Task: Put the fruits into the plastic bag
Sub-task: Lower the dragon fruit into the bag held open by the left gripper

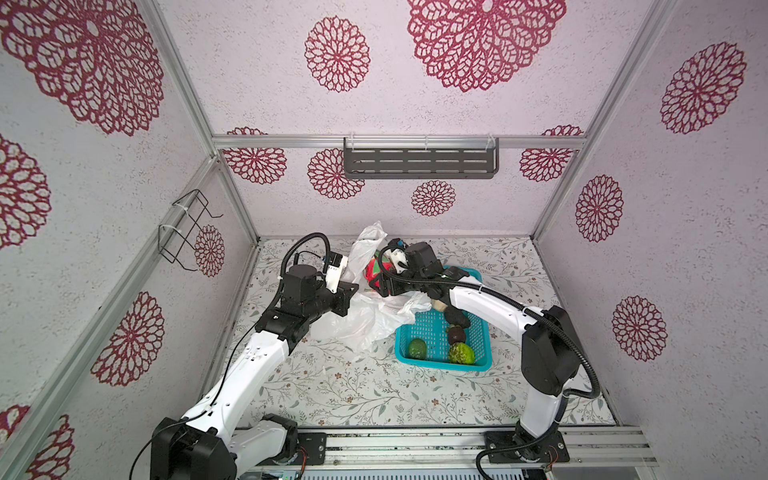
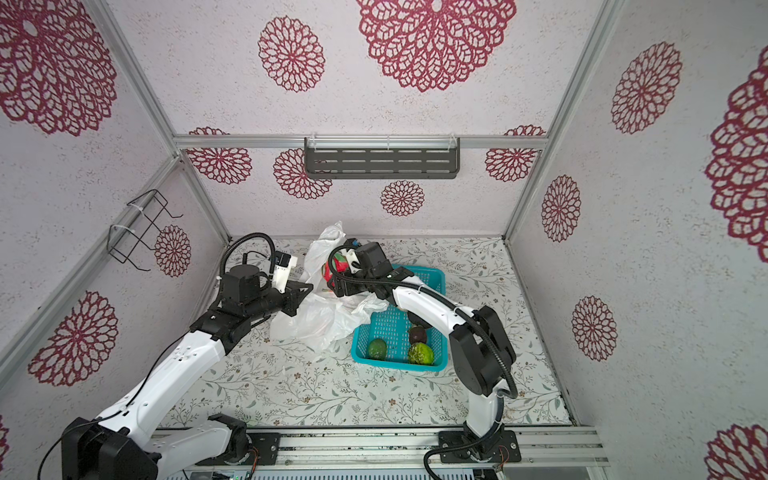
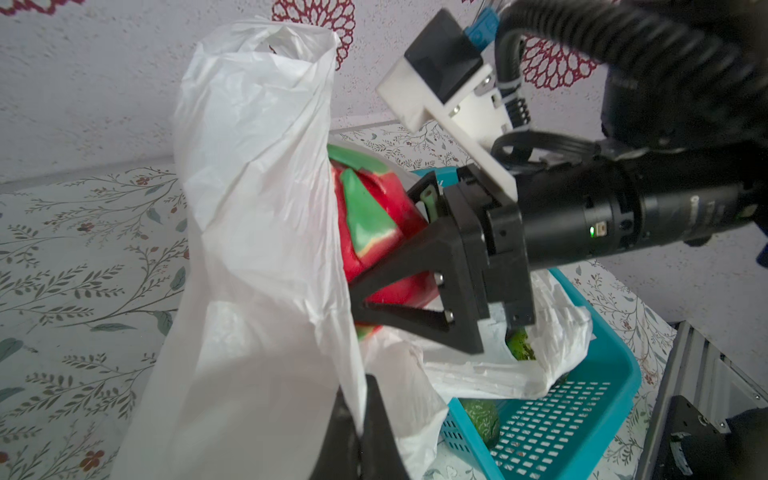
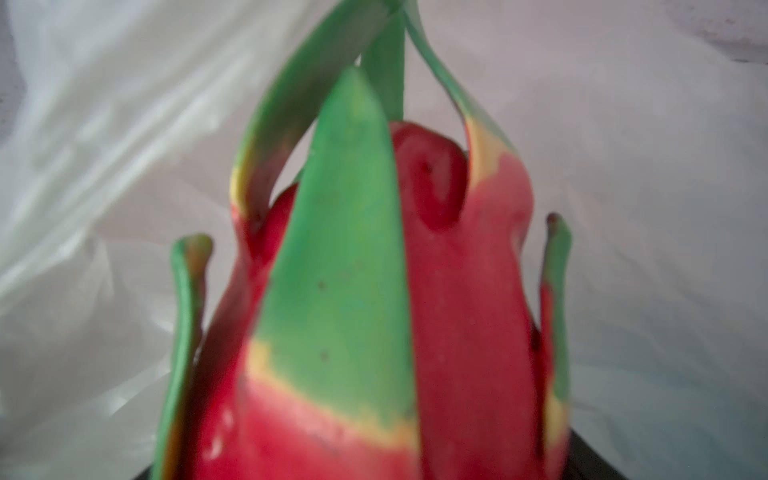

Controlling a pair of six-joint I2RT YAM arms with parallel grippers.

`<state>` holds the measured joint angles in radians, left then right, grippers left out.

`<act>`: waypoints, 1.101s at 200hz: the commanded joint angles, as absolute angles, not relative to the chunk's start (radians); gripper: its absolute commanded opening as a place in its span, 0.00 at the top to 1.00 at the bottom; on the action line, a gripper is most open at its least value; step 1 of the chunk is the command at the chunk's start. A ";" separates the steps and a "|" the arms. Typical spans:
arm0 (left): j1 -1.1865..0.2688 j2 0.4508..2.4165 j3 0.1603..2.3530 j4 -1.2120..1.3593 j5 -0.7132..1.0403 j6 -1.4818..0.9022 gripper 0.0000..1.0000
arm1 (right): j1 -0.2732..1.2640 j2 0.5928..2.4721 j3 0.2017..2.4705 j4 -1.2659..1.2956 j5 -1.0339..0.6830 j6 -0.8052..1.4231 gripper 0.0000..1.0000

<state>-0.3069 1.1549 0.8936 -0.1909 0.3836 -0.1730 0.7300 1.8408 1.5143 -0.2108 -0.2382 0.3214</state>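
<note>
One red fruit (image 3: pixel 386 232) with green leaves: my right hand (image 3: pixel 390 245) grasps it, a black finger on either side, off the table. It sits at the open mouth of the plastic bag (image 1: pixel 365 320), beyond the basket's (image 1: pixel 440 365) far corner on the left arm's side. In the right wrist view white plastic shows all around the fruit.

One plastic bag, white and crinkled: it lies on the table (image 1: pixel 353 395) just beside the basket on the left arm's side. One fold is draped over the basket's rim, and one wall stands raised beside the red fruit.

One left hand (image 3: pixel 360 411): clenched on the bag's raised wall, with plastic pinched between its fingers.

Fruits inside the basket, seen in both top views:
- one dark green fruit (image 1: pixel 417 348), at the near corner closest to the bag
- one bumpy light-green fruit (image 1: pixel 461 353), beside it along the near rim
- one dark brown-black fruit (image 1: pixel 456 333), touching the bumpy one
- one more dark shape farther back, partly hidden under my right arm; I cannot tell what it is
</note>
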 commanded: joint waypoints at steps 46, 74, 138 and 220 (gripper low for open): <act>-0.258 1.185 0.870 -0.073 0.262 -0.241 1.00 | 0.824 1.811 1.529 -0.338 -0.330 0.196 0.57; -0.252 1.201 0.858 -0.050 0.217 -0.259 1.00 | 0.825 1.827 1.520 -0.356 -0.325 0.205 0.57; -0.252 1.218 0.864 -0.068 0.137 -0.301 1.00 | 0.825 1.913 1.568 -0.342 -0.143 0.297 0.42; -0.258 1.220 0.854 -0.064 0.118 -0.292 1.00 | 0.825 1.875 1.541 -0.309 -0.075 0.321 0.12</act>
